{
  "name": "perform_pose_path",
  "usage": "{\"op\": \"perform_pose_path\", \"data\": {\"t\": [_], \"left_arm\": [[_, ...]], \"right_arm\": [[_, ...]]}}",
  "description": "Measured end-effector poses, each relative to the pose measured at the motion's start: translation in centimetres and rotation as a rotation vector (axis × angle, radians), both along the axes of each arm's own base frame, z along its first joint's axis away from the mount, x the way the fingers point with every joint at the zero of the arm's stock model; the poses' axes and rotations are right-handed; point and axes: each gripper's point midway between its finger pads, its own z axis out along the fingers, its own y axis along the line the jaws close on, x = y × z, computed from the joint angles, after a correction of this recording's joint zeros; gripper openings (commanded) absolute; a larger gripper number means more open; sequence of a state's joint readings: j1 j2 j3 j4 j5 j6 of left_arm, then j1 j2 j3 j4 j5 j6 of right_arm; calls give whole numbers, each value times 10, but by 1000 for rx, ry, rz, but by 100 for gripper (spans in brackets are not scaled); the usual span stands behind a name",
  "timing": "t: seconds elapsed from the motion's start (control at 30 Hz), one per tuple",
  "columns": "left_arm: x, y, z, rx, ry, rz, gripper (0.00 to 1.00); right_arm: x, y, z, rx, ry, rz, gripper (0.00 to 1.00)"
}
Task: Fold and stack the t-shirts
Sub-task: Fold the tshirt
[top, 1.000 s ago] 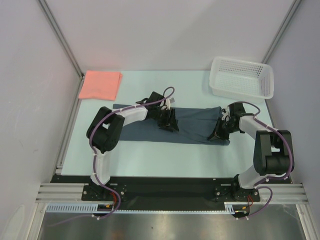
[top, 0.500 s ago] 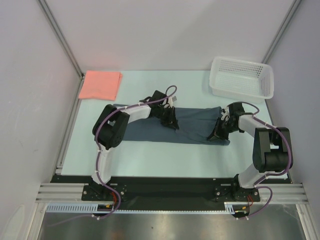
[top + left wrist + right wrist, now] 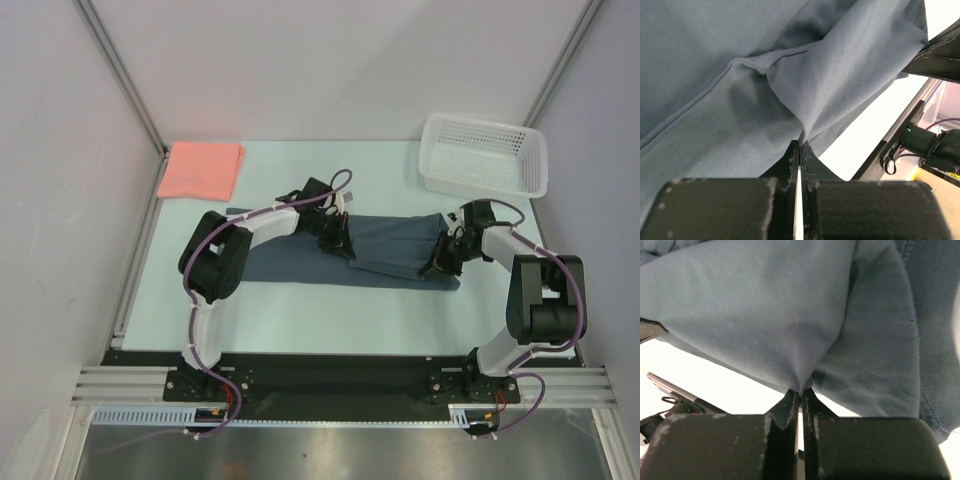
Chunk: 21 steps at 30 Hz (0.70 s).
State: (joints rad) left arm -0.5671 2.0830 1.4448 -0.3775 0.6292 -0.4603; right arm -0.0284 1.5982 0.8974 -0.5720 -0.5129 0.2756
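Observation:
A dark slate blue-grey t-shirt [image 3: 290, 258] lies folded into a long strip across the middle of the table. My left gripper [image 3: 345, 250] is shut on a pinch of its near edge around the strip's middle; in the left wrist view the cloth [image 3: 835, 75] rises in a ridge from the fingertips [image 3: 800, 145]. My right gripper [image 3: 436, 266] is shut on the strip's right end, with the cloth [image 3: 790, 315] tented up from its fingertips [image 3: 801, 391]. A salmon-pink t-shirt [image 3: 202, 168] lies as a folded rectangle at the back left corner.
A white plastic mesh basket [image 3: 485, 155] stands at the back right. Grey walls close in the table on the left, right and back. The arms' bases sit on the black rail [image 3: 330, 380] at the near edge.
My left gripper has closed on the blue-grey shirt's near edge and lifted it slightly. My right gripper stays shut on the right end.

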Motion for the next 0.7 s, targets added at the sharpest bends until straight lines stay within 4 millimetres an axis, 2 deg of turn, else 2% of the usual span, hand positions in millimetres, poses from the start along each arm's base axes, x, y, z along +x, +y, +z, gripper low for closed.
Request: {"op": "perform_pose_path", "data": {"t": [0.13,0.2,0.23,0.27,0.33,0.37,0.4,0.5,0.57,0.63,0.7], "left_arm": [[-3,2,-3,5,12,-1,0],[-4,2,-4,8,15,-3,12],[-4,2,-5,9,14,-5,19],[-4,3,-6,15,15,-9,30],[-4,6,-11,44,18,-14,42],[-3,9,-14,66,14,-12,53],[-2,12,-16,90,7,-11,57],[4,19,-16,144,-16,0,57],[9,20,-11,160,-40,6,55],[13,21,-2,161,-69,13,50],[15,19,12,139,-92,20,40]], "right_arm": [[-1,0,0,0,0,5,4],[-1,1,-1,1,3,5,11],[-1,1,-2,2,7,6,24],[-2,1,-4,2,14,5,29],[-3,-1,-7,-12,27,4,42],[-4,-3,-8,-23,35,-2,45],[-5,-6,-8,-37,40,-6,49],[1,-14,-1,-82,24,-23,54],[12,-18,12,-97,-6,-40,56],[26,-22,25,-101,-50,-53,55],[36,-22,36,-97,-82,-61,52]]}}
